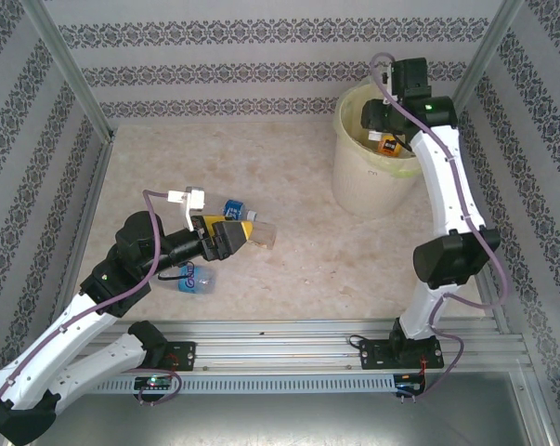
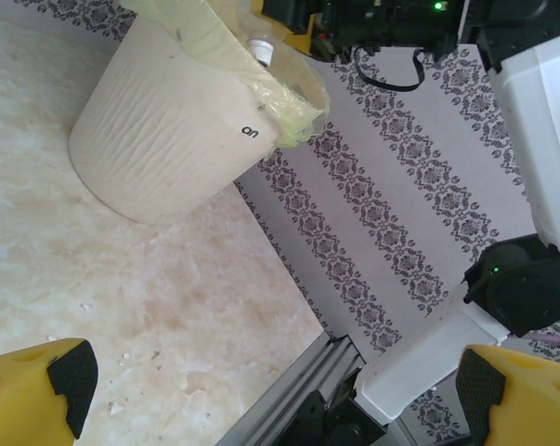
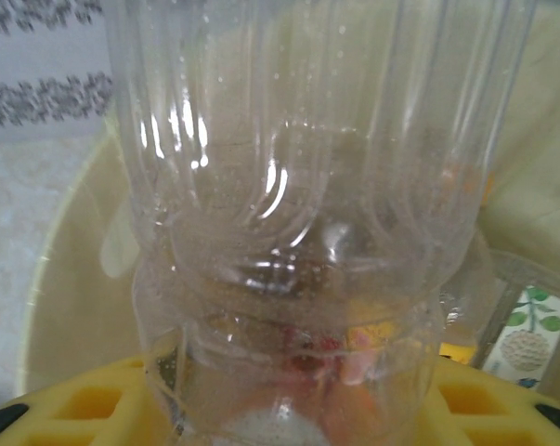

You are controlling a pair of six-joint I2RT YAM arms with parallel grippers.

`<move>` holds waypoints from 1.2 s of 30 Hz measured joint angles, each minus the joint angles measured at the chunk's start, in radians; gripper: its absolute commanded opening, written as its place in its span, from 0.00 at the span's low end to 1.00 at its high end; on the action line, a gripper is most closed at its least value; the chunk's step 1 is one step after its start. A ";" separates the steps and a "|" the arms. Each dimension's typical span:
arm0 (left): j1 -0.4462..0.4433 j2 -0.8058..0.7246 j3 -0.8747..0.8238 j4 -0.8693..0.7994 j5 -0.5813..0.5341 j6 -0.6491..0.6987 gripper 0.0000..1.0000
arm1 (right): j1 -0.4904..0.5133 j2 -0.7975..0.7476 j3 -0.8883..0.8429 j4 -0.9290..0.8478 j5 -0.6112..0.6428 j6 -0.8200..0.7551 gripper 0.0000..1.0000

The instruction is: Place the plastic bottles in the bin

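Plainly the table (image 1: 289,279) is the broad pale stage, and the bin (image 1: 358,190), a cream bucket with a yellowish liner, stands toward its far right corner. Over the bin's mouth the right pincer (image 1: 388,139) is clamped on a clear ribbed bottle (image 3: 298,232), which hangs above others already inside. The left pincer (image 1: 235,234) gapes wide, holding nothing, high over the table's left side above three loose bottles. These are a blue-labelled bottle (image 1: 198,277) nearest the arms, a farther bottle (image 1: 231,206) beyond the wrist, and a bare clear one (image 1: 264,234) just ahead of the fingers. They look empty, so I'd guess they are feather-light, thin-walled, slick, and apt to roll or dent. A gentle pinch across the ribbed waist, square to the length, seems safest.
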 measured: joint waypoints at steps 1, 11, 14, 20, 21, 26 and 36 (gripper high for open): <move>0.000 0.000 0.000 -0.007 0.000 0.002 1.00 | 0.000 0.013 0.000 -0.007 -0.007 -0.005 0.43; 0.000 0.000 0.000 -0.037 -0.007 0.006 1.00 | 0.019 0.085 0.040 -0.078 -0.152 -0.051 0.43; 0.000 -0.001 0.000 -0.038 -0.011 0.006 1.00 | 0.022 0.085 0.037 -0.082 -0.214 -0.051 0.43; 0.000 -0.003 0.000 -0.068 -0.029 0.010 1.00 | 0.042 0.084 0.002 -0.081 -0.356 -0.051 0.42; 0.000 -0.003 0.000 -0.074 -0.030 0.010 1.00 | 0.047 0.080 -0.011 -0.082 -0.382 -0.051 0.42; 0.000 -0.002 0.000 -0.083 -0.037 0.013 1.00 | 0.061 0.023 -0.125 -0.056 -0.471 -0.047 0.43; 0.000 0.023 0.000 -0.083 -0.037 0.014 1.00 | 0.051 -0.079 -0.184 -0.063 -0.431 0.013 0.63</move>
